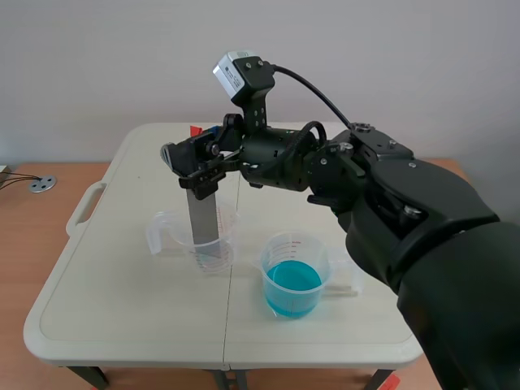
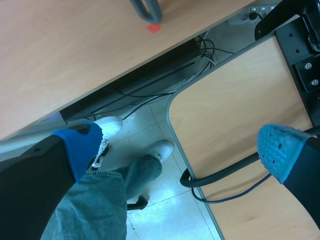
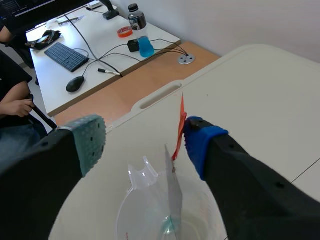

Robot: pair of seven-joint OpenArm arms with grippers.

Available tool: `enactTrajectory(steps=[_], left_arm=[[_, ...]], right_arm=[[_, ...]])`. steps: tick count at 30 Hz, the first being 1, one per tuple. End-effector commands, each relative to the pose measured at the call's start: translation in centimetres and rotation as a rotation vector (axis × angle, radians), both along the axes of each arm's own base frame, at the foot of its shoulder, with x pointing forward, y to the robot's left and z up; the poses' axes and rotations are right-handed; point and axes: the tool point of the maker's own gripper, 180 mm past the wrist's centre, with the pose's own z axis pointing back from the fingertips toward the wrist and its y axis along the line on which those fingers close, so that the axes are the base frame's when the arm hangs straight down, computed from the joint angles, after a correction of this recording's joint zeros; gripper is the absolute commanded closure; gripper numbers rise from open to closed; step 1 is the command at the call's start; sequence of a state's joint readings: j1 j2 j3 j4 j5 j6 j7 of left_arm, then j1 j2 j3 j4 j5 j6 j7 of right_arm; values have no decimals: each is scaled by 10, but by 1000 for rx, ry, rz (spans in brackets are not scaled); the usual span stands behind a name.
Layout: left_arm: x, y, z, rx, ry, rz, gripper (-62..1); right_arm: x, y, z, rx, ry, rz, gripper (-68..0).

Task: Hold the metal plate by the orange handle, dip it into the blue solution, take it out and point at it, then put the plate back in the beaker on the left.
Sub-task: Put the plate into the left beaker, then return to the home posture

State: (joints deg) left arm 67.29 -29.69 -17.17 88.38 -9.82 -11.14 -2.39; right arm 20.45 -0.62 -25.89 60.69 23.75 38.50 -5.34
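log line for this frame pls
right fingers open, orange handle between | metal plate standing in left beaker | blue solution apart | left fingers open, off table

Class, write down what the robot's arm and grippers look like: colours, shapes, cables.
The right arm is bulky and black, with a white-grey camera and black cable above its wrist. Right gripper: thick black fingers, one dotted pad grey-green, one blue. Left gripper: both pads blue.

Soft, even light fell from above on the pale desk (image 1: 114,276), leaving only faint shadows under the clear beaker (image 1: 229,244) and the beaker of blue solution (image 1: 294,284). The black right arm (image 1: 422,244) showed dull highlights, and the floor tiles (image 2: 165,215) carried a pale reflected sheen.
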Motion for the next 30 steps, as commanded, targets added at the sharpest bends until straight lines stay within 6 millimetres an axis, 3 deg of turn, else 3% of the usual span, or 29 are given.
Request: enactTrajectory(steps=[1, 13, 16, 23, 30], left_arm=[[1, -5, 1, -18, -10, -4, -623], [1, -5, 1, -17, -8, -3, -623], [6, -7, 4, -26, -34, -11, -623], [58, -8, 18, -5, -167, -86, -623], [126, -17, 54, 5, -341, -194, -623]], right_arm=[[11, 0, 19, 34, -40, -23, -448], [37, -32, 21, 44, -25, -169, -659], [41, -40, 18, 36, -12, -190, -665], [44, -56, 21, -1, -33, -209, -665], [31, -76, 29, -43, -97, -215, -665]])
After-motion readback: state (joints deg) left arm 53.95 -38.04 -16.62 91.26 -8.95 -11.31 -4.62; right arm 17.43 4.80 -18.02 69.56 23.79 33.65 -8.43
